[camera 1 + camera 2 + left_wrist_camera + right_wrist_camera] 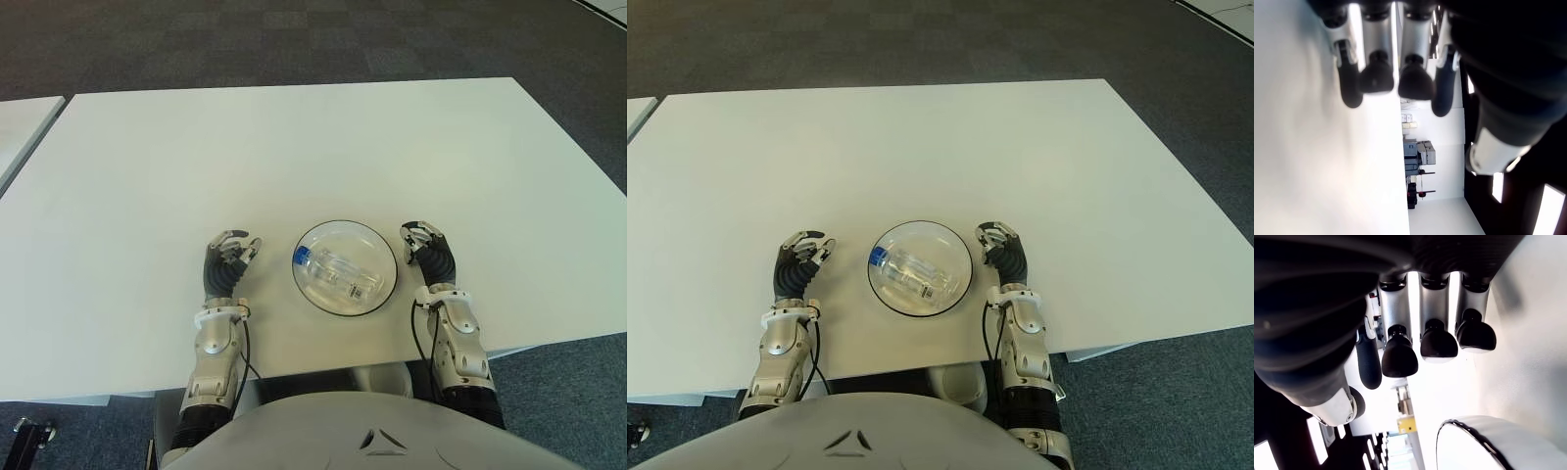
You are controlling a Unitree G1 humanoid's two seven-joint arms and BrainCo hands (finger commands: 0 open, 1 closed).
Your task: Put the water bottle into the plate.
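A clear water bottle (333,272) with a blue cap lies on its side inside the round white plate (378,247) with a dark rim, near the table's front edge. My left hand (227,260) shows just left of the plate, fingers loosely curled and holding nothing. On the plate's right side my right hand (428,250) stands close to the rim, fingers relaxed and empty. In the right wrist view the fingertips (1399,356) hang free above the plate (1469,432) rim. The left wrist view shows only bare fingertips (1377,78) over the table.
The white table (294,147) stretches wide behind the plate. Another white table's corner (24,117) shows at the far left. Dark carpet (294,39) lies beyond the table's back edge.
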